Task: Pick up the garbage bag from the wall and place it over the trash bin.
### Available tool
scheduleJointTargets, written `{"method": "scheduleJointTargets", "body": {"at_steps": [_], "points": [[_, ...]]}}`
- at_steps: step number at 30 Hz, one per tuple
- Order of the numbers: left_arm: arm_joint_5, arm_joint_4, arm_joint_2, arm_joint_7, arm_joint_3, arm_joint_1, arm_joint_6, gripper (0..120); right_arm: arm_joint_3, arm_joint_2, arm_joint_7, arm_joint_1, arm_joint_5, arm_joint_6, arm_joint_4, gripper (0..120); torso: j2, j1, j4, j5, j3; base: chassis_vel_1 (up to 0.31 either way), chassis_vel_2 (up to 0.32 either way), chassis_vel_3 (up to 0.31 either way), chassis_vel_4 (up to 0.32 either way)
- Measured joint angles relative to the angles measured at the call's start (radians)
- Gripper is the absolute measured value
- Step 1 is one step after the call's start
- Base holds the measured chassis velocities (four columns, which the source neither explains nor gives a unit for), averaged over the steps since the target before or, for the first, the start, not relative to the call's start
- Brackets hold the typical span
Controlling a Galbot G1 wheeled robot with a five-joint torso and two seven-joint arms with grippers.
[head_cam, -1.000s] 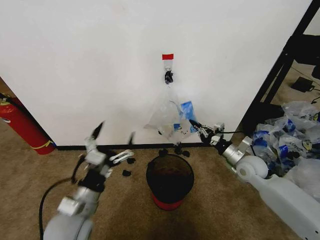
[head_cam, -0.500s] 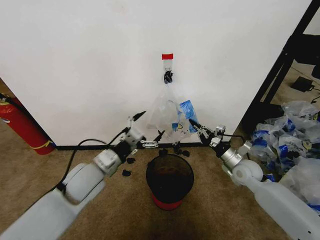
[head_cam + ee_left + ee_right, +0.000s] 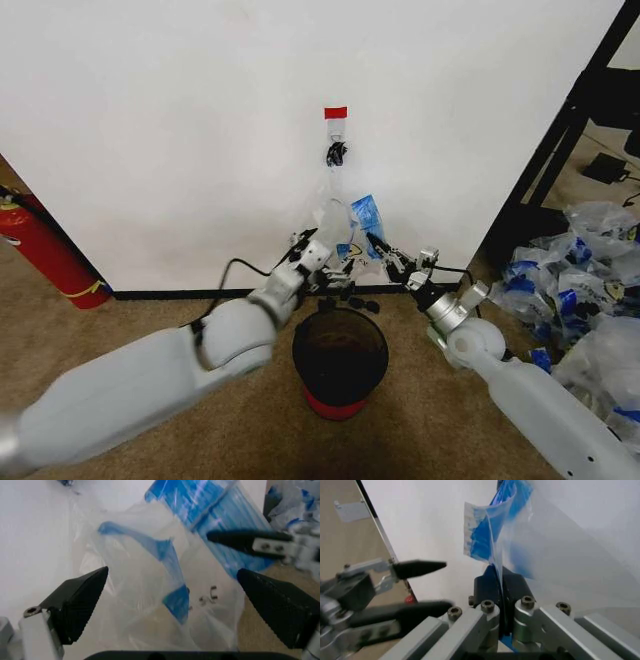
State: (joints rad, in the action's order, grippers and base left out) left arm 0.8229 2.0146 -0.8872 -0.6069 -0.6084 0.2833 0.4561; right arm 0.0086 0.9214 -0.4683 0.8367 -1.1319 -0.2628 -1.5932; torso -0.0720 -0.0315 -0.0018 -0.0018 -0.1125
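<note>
The right tool pinches the garbage bag hanging on the wall, while the left tool gapes wide around it.

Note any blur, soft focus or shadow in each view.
Head view: the thin translucent white plastic garbage bag reads soft, and the small round dark mesh trash bin casts a shadow on the carpet. Left wrist view: bag folds hazy, left gripper open. Right wrist view: right gripper pinches the bag, with the distance soft.
</note>
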Motion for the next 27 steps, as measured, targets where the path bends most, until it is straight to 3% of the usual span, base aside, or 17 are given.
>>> {"method": "scheduleJointTargets", "body": {"at_steps": [6,9,12,17,27], "points": [[-0.109,-0.030,-0.026,-0.013,-0.068,-0.055,0.118,100,0.012,0.002,0.001,0.006,0.009,-0.003,-0.002,0,0.000,0.000,0.0003,0.0002,0.000,0.000,0.000,0.000,0.000],[-0.278,-0.059,-0.041,-0.009,-0.132,-0.068,0.184,100,0.014,0.003,0.015,0.011,0.009,-0.008,-0.013,0,0.000,0.000,0.0004,0.0001,0.000,0.000,0.000,0.000,0.000],[-0.367,-0.080,-0.061,-0.008,-0.176,-0.080,0.217,100,0.014,0.003,0.016,0.010,0.009,-0.010,-0.014,0,0.000,0.000,0.0004,0.0001,0.000,0.000,0.000,0.000,0.000],[-0.366,-0.110,-0.112,-0.053,-0.227,-0.114,0.280,100,0.010,0.010,0.016,-0.003,0.009,-0.011,-0.012,0,0.000,0.000,0.0003,0.0002,0.000,0.000,0.000,0.000,0.000],[-0.374,-0.221,-0.168,-0.119,-0.266,-0.159,0.287,100,0.007,0.012,0.005,0.003,0.021,-0.014,-0.031,0,0.000,0.000,0.0001,0.0002,0.000,0.000,0.000,0.000,0.000]]}}
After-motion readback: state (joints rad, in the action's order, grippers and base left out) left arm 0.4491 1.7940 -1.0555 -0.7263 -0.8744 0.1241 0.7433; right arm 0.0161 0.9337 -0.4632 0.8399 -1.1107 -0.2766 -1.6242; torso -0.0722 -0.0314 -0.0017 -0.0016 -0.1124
